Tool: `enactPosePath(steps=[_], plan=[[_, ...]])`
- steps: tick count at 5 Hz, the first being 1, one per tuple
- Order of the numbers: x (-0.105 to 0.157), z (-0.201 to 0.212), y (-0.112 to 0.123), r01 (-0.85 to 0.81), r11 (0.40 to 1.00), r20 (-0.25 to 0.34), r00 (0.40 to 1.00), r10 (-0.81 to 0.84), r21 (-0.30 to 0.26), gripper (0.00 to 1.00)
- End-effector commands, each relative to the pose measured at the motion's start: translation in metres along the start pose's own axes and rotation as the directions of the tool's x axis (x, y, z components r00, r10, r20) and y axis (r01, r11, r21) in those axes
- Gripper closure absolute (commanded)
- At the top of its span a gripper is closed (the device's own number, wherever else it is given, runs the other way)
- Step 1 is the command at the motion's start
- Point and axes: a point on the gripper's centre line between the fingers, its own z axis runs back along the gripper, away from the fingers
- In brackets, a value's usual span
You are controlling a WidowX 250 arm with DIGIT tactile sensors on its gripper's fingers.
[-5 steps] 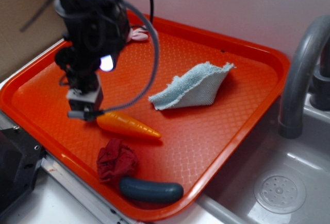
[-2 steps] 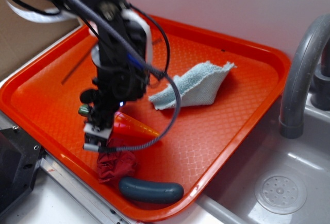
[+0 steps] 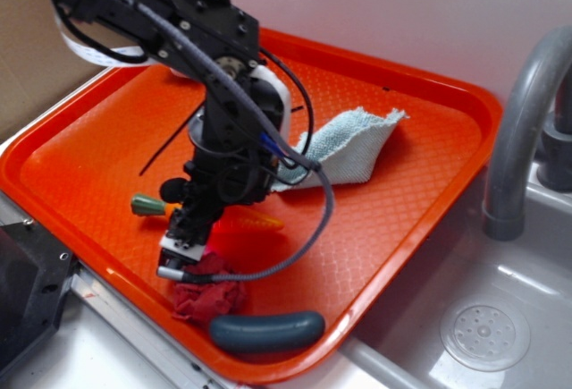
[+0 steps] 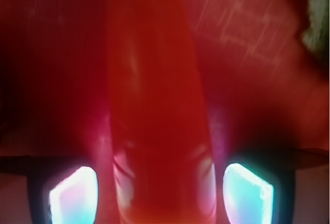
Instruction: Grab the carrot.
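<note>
One carrot (image 3: 255,220), lengthwise between open jaws, stem left, tip right.

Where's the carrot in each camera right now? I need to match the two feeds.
Exterior: the carrot lies left of centre on the tray, partly hidden behind the arm, green stem poking out left.
Wrist: carrot fills the centre as a blurred vertical orange band.
Shared landmark: the pincer, whose fingertips flank the carrot.
</note>
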Motion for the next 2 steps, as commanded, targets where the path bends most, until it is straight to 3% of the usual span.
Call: enactPosePath(steps=[1,2], plan=[[-0.001,0.002,-0.009,-0.011,0.999,0.023,1.0,0.01,0.053,1.0],[-0.01,0.016,-0.006,-0.126,0.99,0.057,0.991,0.122,0.064,1.0]])
